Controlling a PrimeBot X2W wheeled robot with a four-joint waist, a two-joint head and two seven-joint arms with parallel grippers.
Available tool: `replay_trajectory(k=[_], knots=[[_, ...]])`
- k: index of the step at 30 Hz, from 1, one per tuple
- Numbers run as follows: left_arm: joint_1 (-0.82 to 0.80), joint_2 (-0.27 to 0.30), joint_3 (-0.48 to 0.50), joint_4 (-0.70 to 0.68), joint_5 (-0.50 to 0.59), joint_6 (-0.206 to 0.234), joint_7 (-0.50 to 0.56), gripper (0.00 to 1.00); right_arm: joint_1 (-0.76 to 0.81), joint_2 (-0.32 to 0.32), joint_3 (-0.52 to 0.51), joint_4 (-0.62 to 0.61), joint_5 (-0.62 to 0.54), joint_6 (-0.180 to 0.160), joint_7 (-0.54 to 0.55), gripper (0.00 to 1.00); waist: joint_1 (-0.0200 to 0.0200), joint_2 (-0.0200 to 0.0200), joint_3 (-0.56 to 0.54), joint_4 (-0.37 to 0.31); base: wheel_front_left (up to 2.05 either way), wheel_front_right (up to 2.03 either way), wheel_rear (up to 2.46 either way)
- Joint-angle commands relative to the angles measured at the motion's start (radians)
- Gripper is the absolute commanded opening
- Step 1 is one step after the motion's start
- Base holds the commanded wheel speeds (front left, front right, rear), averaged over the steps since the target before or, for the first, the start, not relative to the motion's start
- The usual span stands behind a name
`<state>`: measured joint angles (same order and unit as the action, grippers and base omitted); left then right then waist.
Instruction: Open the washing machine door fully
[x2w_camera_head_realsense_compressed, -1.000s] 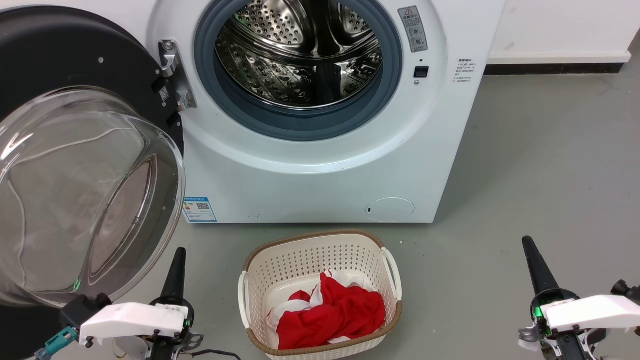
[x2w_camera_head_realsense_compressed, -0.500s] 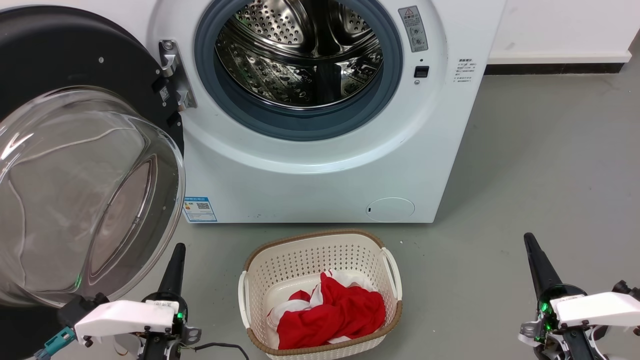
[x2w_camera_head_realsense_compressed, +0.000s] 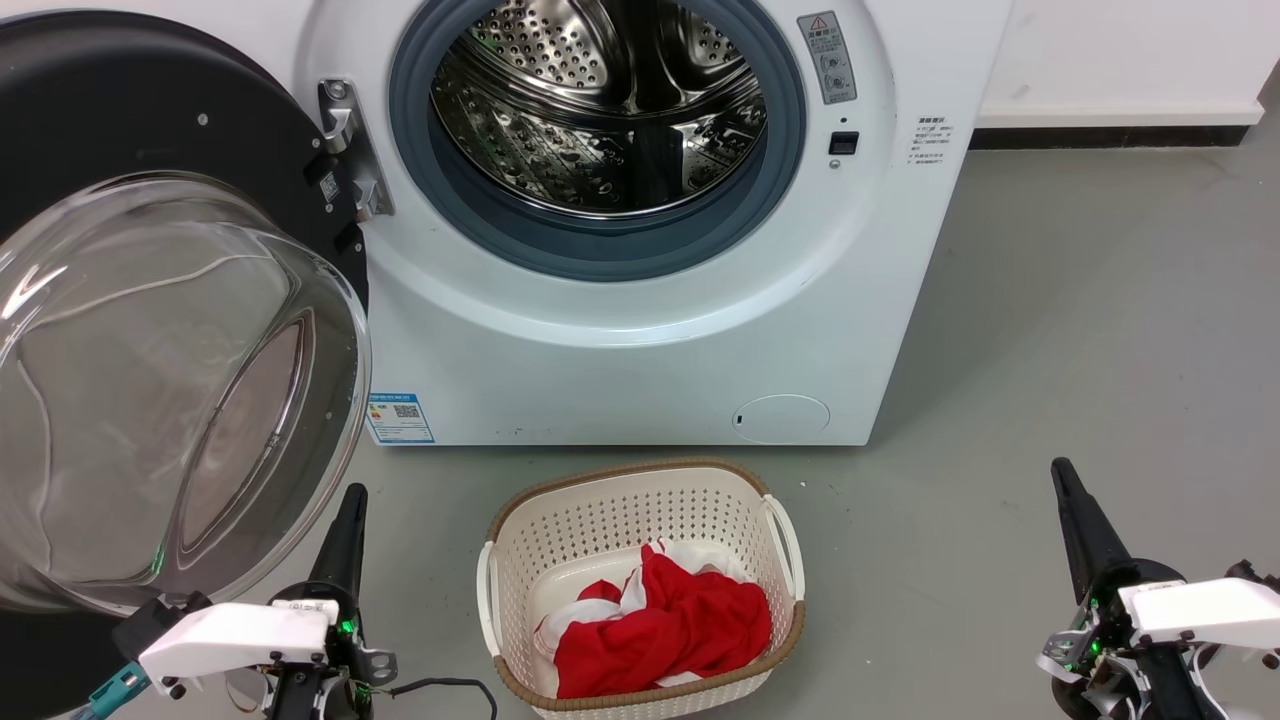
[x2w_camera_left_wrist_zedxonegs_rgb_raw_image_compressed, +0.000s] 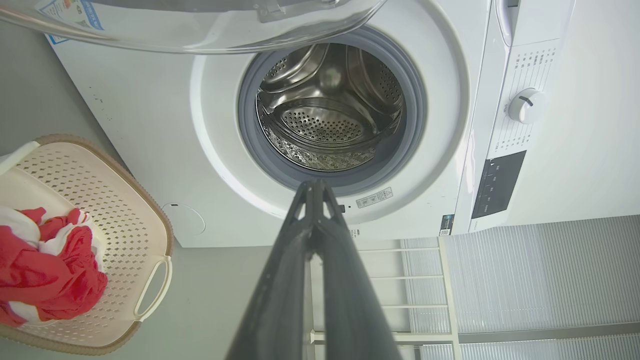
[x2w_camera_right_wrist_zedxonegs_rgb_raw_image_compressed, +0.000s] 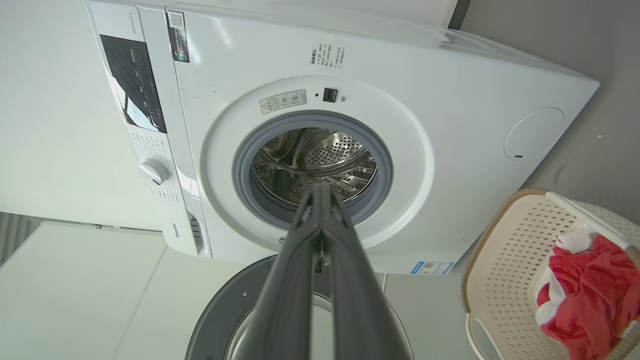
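The white washing machine (x2w_camera_head_realsense_compressed: 640, 340) stands ahead with its steel drum mouth (x2w_camera_head_realsense_compressed: 600, 110) uncovered. The washing machine door (x2w_camera_head_realsense_compressed: 150, 330), a black disc with a bulging clear glass bowl, is swung wide out on its left hinge (x2w_camera_head_realsense_compressed: 345, 150). My left gripper (x2w_camera_head_realsense_compressed: 352, 495) is shut and empty, low beside the bowl's lower right rim, apart from it. My right gripper (x2w_camera_head_realsense_compressed: 1058, 467) is shut and empty over the floor at the lower right. The wrist views show the left gripper (x2w_camera_left_wrist_zedxonegs_rgb_raw_image_compressed: 315, 184) and the right gripper (x2w_camera_right_wrist_zedxonegs_rgb_raw_image_compressed: 320, 186) with fingers pressed together, pointing at the drum.
A cream laundry basket (x2w_camera_head_realsense_compressed: 640, 490) holding red and white cloth (x2w_camera_head_realsense_compressed: 665, 625) sits on the grey floor in front of the machine, between my arms. Open floor (x2w_camera_head_realsense_compressed: 1100, 330) extends to the right, bounded by a white wall with a dark skirting (x2w_camera_head_realsense_compressed: 1110, 135).
Both arms have stayed almost in place. The door and basket have not moved.
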<state>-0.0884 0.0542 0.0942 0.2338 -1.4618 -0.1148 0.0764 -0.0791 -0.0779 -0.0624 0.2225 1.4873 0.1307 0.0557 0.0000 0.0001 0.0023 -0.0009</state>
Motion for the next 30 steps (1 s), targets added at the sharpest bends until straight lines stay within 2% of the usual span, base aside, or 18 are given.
replay_trajectory(k=[1,21,30], knots=[[-0.019,0.0,0.004,0.002,-0.021,-0.006,0.008,0.0,-0.017,0.0,-0.004,0.001,0.024,0.0,0.006,0.0,0.0,-0.0001,0.0,0.0,0.0,0.0,0.0],[-0.025,-0.005,0.024,0.013,-0.155,-0.019,0.042,0.0,-0.033,0.005,-0.019,0.023,0.158,0.0,0.033,0.0,0.0,-0.0001,0.001,0.001,0.0,0.0,0.0],[-0.024,-0.005,0.023,0.013,-0.151,-0.019,0.041,0.0,-0.033,0.007,-0.022,0.022,0.15,0.0,0.036,0.0,0.0,-0.0001,0.001,0.001,0.0,0.0,0.0]])
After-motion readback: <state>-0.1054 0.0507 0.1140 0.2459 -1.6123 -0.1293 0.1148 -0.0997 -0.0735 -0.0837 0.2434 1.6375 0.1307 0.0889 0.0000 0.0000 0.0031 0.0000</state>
